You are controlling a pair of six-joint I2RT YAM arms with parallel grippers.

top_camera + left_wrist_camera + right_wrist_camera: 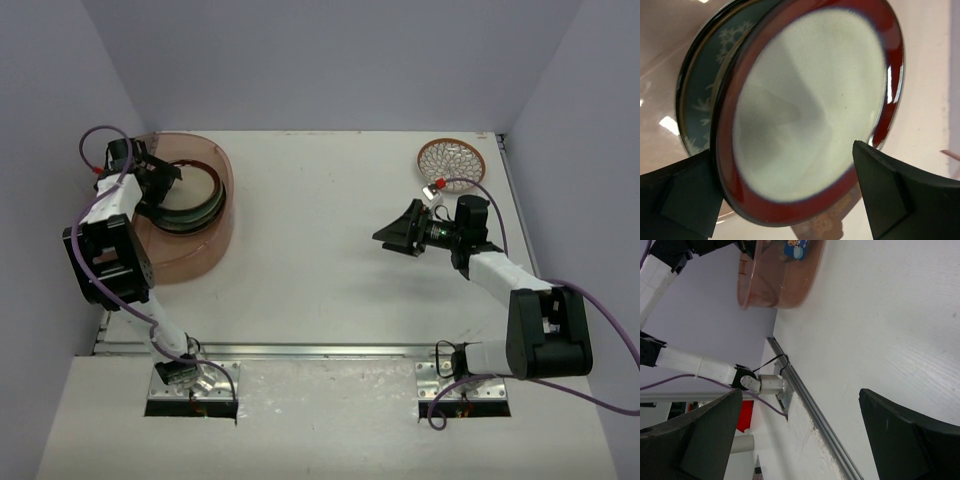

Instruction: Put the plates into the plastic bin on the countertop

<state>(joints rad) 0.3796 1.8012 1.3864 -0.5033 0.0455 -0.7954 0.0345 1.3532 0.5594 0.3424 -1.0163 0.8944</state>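
Observation:
The translucent pinkish plastic bin [190,255] stands at the left of the white countertop [320,270]. Several plates [192,203] lean stacked inside it. In the left wrist view the front one is a red-rimmed cream plate [810,100], with the grey deer plate [702,80] behind it. My left gripper [160,180] is open inside the bin, its fingers [685,195] on either side of the cream plate's lower rim. The brown-white petal plate [450,160] lies at the back right. My right gripper [400,235] is open and empty above the countertop, near that plate.
A metal rail [320,351] runs along the near edge, also in the right wrist view [812,407]. Lilac-grey walls close in the sides and back. The bin [775,285] shows far off in the right wrist view. A cartoon sticker [832,225] sits on the bin's side wall.

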